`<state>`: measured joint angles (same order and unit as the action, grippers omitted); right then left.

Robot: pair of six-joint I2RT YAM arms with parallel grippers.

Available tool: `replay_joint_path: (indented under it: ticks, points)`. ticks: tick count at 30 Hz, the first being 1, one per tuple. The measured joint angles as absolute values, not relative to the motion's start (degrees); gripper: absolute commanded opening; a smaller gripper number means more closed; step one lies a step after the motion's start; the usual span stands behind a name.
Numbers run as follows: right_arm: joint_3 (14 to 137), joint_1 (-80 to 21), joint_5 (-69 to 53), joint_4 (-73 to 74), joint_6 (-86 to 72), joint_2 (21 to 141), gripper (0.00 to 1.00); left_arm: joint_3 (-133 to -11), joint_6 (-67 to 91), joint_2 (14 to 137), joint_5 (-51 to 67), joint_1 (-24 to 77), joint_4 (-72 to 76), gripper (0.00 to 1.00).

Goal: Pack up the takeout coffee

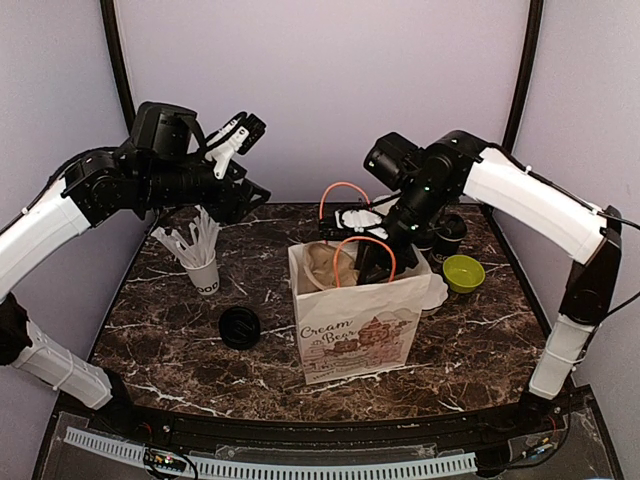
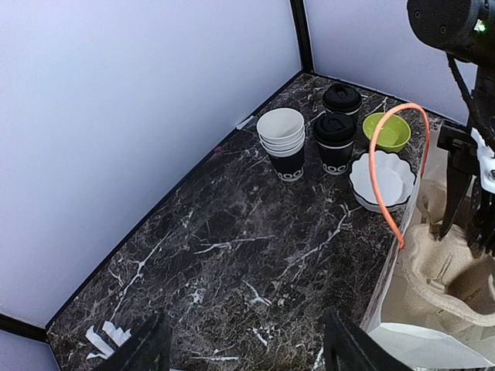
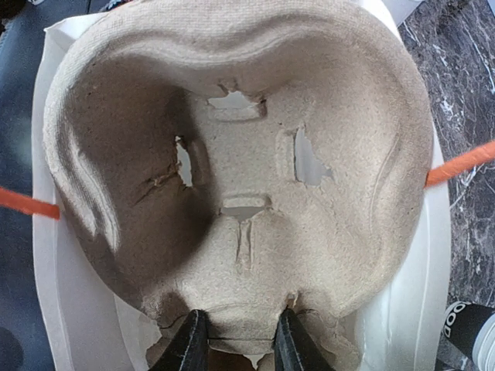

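Top external view had your right arm arched over from its base at the right edge, elbow high. The forearm angled down and inward, so the right gripper (image 1: 375,262) sat inside the mouth of the bag (image 1: 355,325). At the wrist you saw its jaws pinching the middle bridge of the pulp carrier (image 3: 247,154) — it lay inside the bag, between the orange handles (image 3: 464,162). Your left arm was raised over the left side of the table (image 1: 180,340), forearm roughly level and wrist well above the marble. The left gripper (image 2: 246,334) hung with jaws spread, nothing between them. At the back right, behind the bag, the nearer coffee (image 2: 335,143) stood upright and lidded just beside the cup stack (image 2: 282,147) — the second coffee (image 2: 341,99) stood behind it, near the green bowl (image 2: 387,131).
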<state>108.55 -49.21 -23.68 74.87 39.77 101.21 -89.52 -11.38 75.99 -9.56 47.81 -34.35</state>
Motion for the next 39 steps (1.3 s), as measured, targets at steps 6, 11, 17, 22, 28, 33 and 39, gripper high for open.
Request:
replay_joint_path:
  ticks: [6, 11, 17, 22, 28, 33, 39]
  points:
    - [107.87, -51.72, -17.28, 74.94, 39.94, 101.25, 0.27, -89.58, -11.38, 77.62, -8.36, 46.94, -34.35, 0.7]
    - [107.92, -53.6, -14.57, 75.66, 39.99, 102.39, 0.27, -90.54, -11.4, 79.37, -7.92, 46.35, -34.59, 0.7]
    - [106.65, -54.26, -12.36, 76.51, 39.99, 105.08, 0.27, -90.8, -11.4, 79.7, -7.51, 46.09, -34.54, 0.7]
    - [104.66, -54.5, -11.4, 76.99, 39.97, 105.62, 0.28, -90.8, -11.38, 79.81, -7.03, 45.95, -34.5, 0.7]
    - [103.28, -55.16, -9.98, 76.93, 39.48, 107.74, 0.28, -90.48, -11.38, 80.03, -6.37, 45.91, -34.28, 0.69]
    - [101.73, -55.7, -8.69, 76.69, 38.46, 110.74, 0.31, -89.52, -11.35, 80.03, -6.0, 45.89, -34.15, 0.69]
    - [100.86, -55.99, -7.81, 75.81, 37.69, 111.15, 0.44, -88.25, -11.33, 80.01, -5.8, 45.89, -33.8, 0.7]
